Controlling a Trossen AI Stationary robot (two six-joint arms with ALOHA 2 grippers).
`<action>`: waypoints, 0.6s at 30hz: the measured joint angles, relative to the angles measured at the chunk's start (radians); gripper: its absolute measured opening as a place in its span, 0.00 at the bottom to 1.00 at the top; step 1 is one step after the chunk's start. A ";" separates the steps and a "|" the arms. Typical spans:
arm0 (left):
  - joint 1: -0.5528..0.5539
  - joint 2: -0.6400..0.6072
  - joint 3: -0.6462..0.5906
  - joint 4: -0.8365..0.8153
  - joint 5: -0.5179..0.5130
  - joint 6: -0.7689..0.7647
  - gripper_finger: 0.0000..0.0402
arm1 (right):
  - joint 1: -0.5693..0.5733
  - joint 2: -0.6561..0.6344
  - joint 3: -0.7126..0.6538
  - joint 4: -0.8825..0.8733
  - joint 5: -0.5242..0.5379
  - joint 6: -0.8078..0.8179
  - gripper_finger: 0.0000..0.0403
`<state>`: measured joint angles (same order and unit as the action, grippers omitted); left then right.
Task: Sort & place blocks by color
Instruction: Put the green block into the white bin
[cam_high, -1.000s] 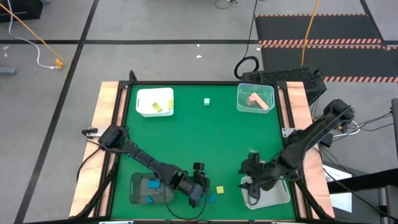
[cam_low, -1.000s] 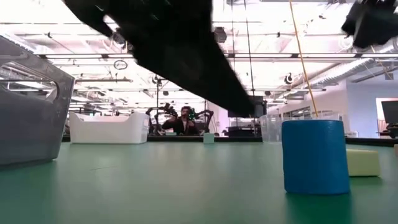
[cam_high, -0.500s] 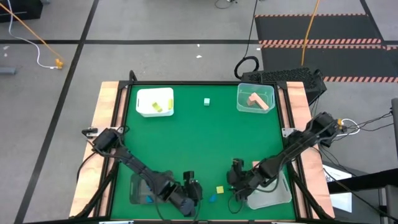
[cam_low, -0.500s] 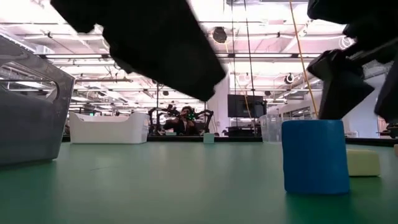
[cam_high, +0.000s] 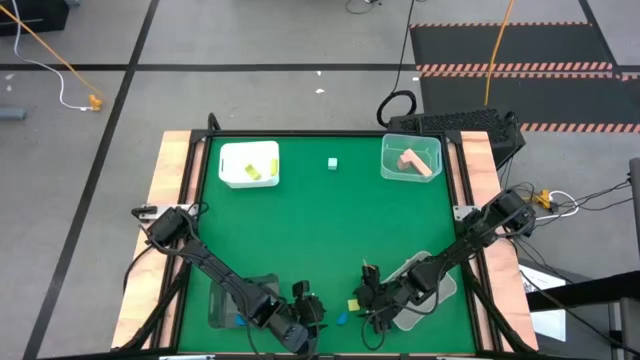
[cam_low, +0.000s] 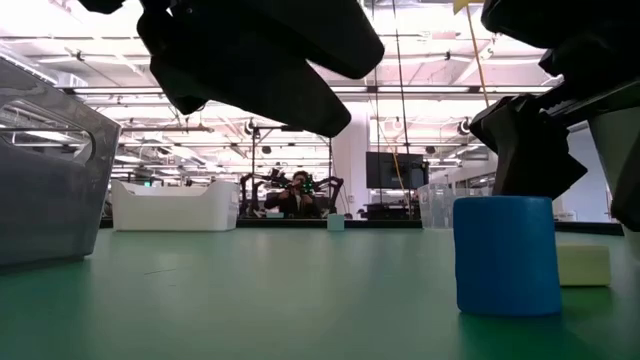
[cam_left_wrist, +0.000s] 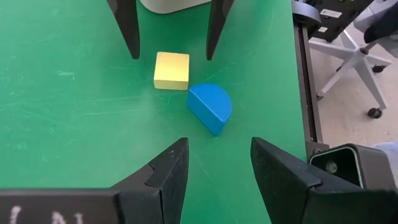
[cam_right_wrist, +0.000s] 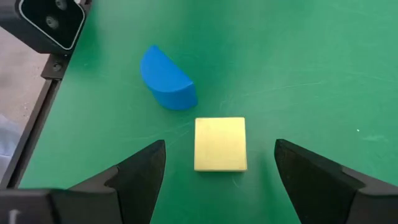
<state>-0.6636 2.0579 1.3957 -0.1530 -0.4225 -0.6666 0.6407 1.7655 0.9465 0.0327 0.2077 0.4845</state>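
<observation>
White tray (cam_high: 248, 165), far left: holds yellow blocks (cam_high: 262, 168).
Dark tray (cam_high: 232, 300), near left edge: blue blocks (cam_high: 238, 320) inside.
Left gripper (cam_high: 305, 312), near edge: fingers parted, empty, blue half-cylinder block (cam_left_wrist: 210, 108) just ahead.
Mint cube (cam_high: 332, 163): far centre, alone on green mat (cam_high: 330, 225).
Yellow cube (cam_right_wrist: 220, 144): beside blue half-cylinder block.
Right gripper (cam_high: 368, 295): fingers spread wide, empty, straddling yellow cube.
Clear tray (cam_high: 410, 158), far right: holds pink blocks (cam_high: 414, 162).
</observation>
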 joint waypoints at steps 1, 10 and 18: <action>0.000 0.000 0.000 0.002 0.000 0.000 0.44 | 0.000 -0.004 -0.001 -0.004 -0.001 0.000 0.73; 0.000 0.000 0.000 0.001 0.000 0.013 0.44 | 0.008 -0.126 -0.002 -0.027 0.030 0.005 0.73; 0.002 0.000 0.000 0.000 0.000 0.029 0.44 | -0.014 -0.113 -0.002 0.065 0.029 -0.111 0.73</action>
<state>-0.6617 2.0579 1.3956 -0.1528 -0.4225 -0.6376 0.6269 1.6524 0.9443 0.0981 0.2366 0.3734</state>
